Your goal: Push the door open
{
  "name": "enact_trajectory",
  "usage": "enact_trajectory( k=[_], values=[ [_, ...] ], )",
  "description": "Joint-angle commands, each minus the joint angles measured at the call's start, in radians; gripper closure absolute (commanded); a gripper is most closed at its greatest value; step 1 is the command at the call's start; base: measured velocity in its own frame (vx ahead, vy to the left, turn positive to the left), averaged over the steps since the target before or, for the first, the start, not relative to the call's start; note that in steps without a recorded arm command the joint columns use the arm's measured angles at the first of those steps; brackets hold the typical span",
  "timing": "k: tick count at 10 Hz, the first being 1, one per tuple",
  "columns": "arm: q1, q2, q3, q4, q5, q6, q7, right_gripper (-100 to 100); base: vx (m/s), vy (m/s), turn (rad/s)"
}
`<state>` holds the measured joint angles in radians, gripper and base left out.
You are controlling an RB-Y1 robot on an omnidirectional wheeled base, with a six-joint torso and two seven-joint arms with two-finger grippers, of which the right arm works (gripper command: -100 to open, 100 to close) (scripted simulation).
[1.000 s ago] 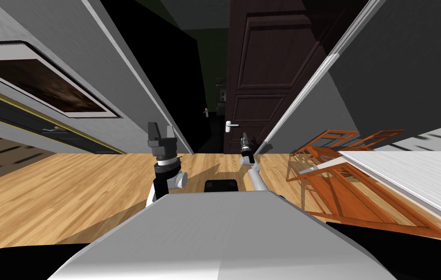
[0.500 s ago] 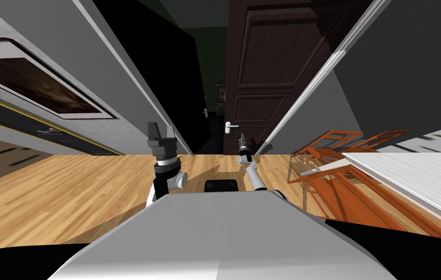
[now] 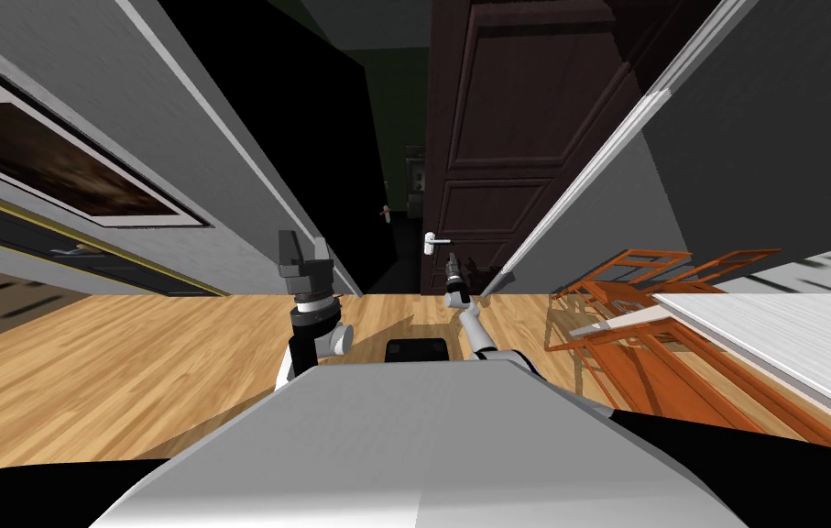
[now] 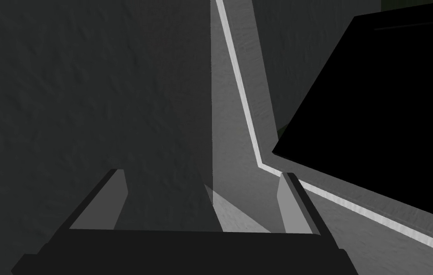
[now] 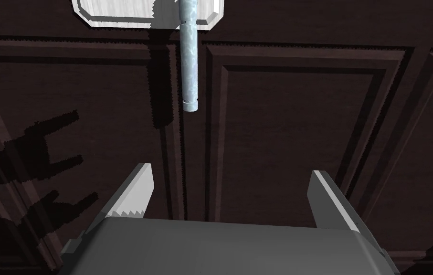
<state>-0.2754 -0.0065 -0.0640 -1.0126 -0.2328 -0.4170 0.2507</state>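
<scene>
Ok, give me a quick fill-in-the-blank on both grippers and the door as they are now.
The right gripper faces the dark brown door with its fingers ____.
The silvery lever handle ahead of it sits on a ____ plate.
The left gripper, open, points at a ____ wall.
The orange chairs stand on the robot's ____ side.
Missing words: open; white; grey; right.

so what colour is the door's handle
Pale silvery blue handle on a white backplate; best seen in the right wrist view.
</scene>
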Motion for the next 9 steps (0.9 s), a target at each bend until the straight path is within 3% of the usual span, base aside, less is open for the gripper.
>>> enact_trajectory(
  k=[1,9],
  values=[
    [-0.020,0.008,-0.003,0.033,-0.004,0.004,0.006,-100,0.091,-0.014,-0.006],
    [-0.105,0.046,-0.011,0.178,-0.020,0.009,0.028,-100,0.100,-0.004,-0.004]
  ],
)
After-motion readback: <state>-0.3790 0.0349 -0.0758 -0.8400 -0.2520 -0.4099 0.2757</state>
